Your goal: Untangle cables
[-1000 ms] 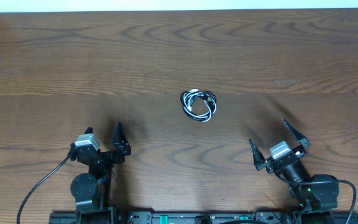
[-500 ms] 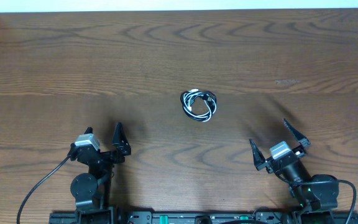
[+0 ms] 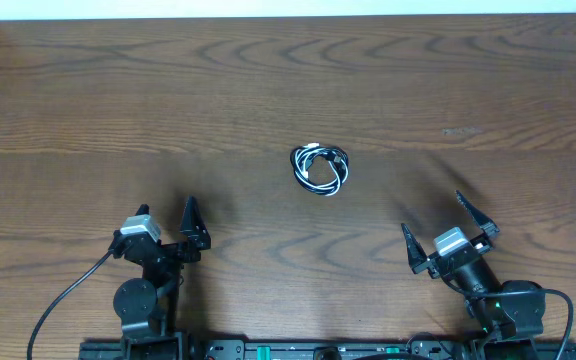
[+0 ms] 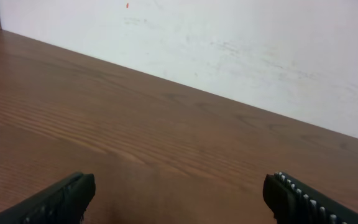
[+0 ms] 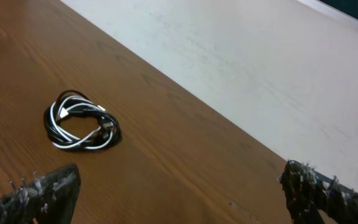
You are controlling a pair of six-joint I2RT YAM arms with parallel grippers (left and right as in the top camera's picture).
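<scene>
The cables lie in one small coil near the middle of the table, a black cord and a white cord wound together with small plug ends. In the right wrist view the coil sits ahead and to the left of my right gripper, well apart from it. My right gripper stands open and empty at the front right. My left gripper stands open and empty at the front left. The left wrist view shows only bare wood between the open left gripper jaws; the cables are out of that view.
The wooden table runs to a far edge with a white surface beyond it. A thin black wire trails from the camera on the left gripper toward the front edge.
</scene>
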